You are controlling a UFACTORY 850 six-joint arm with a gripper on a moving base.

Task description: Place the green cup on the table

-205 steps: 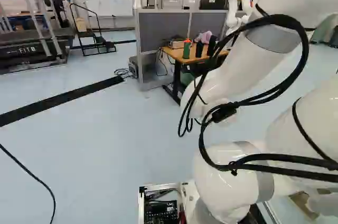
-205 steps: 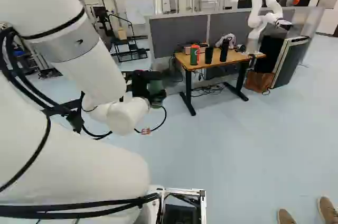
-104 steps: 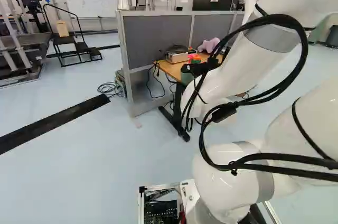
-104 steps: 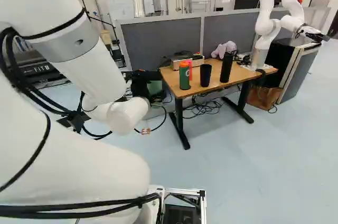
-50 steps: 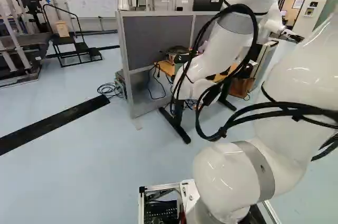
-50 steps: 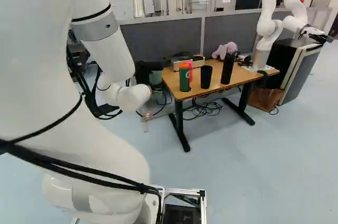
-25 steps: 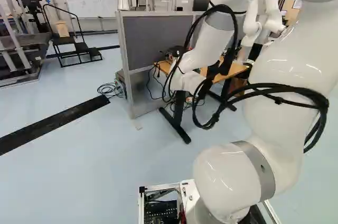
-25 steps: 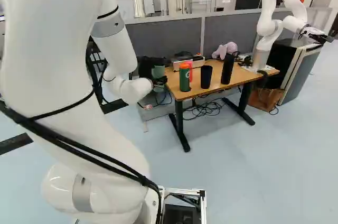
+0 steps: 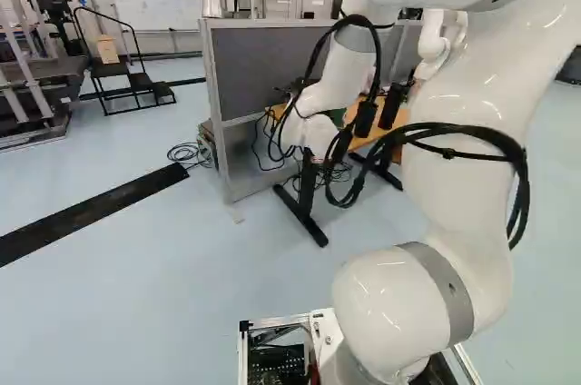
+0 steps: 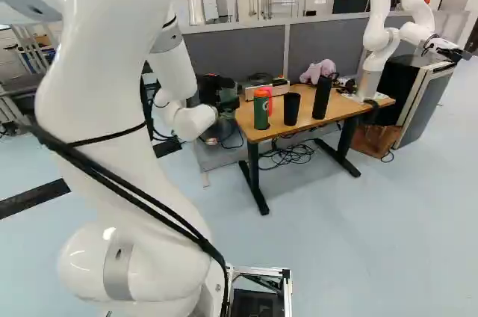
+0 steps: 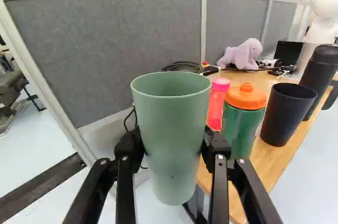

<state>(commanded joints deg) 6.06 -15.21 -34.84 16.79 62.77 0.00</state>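
Note:
In the right base view my black gripper (image 10: pixel 210 87) is at the table's left end, partly behind my arm, with the green cup (image 10: pixel 227 96). The wrist view shows the gripper (image 11: pixel 170 147) shut on the green cup (image 11: pixel 171 134), one finger on each side. The cup is upright, its open rim up. It is off the near left side of the wooden table (image 11: pixel 272 161), its base seen against the floor and the table's edge. Whether it overlaps the tabletop in height cannot be told.
On the table stand a green bottle with orange lid (image 11: pixel 244 123), a pink bottle (image 11: pixel 217 102), a black cup (image 11: pixel 285 114) and a tall black bottle (image 10: pixel 321 97). A plush toy (image 11: pixel 242 55) lies behind. Grey partitions (image 11: pixel 105 49) back the table. Another robot (image 10: pixel 379 33) stands at its far end.
The base first moved closer to the table, then stopped. Since then my arm has unfolded and swung, shifting leftward in the left base view and rightward in the right one, carrying the cup with it.

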